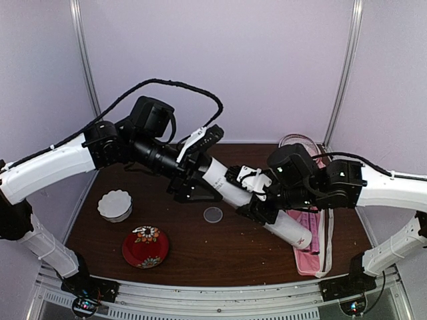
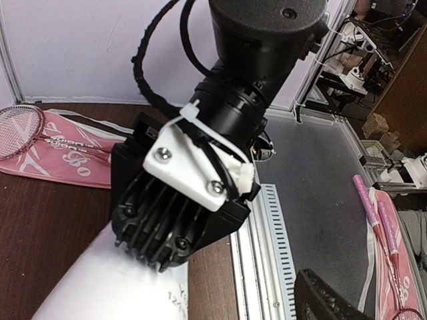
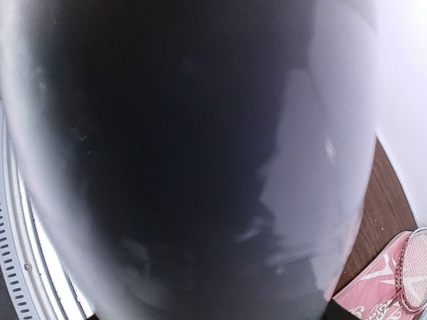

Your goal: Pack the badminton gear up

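Brown tabletop point(image 1: 200, 247): white tube point(image 1: 230, 188), contents apparently hidden, crosses pink bag point(image 1: 313, 257).

One tube point(image 1: 257, 203), one pink bag point(image 1: 312, 257), one bowl point(image 1: 115, 205), one plate point(image 1: 145, 247).

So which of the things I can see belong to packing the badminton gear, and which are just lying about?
Belongs to the job:
- white tube, with both grippers on it
- pink bag
- racquet, head showing at the bag's far end

Just lying about:
- white scalloped bowl
- red floral plate
- small round clear disc, possibly the tube's cap; I can't tell
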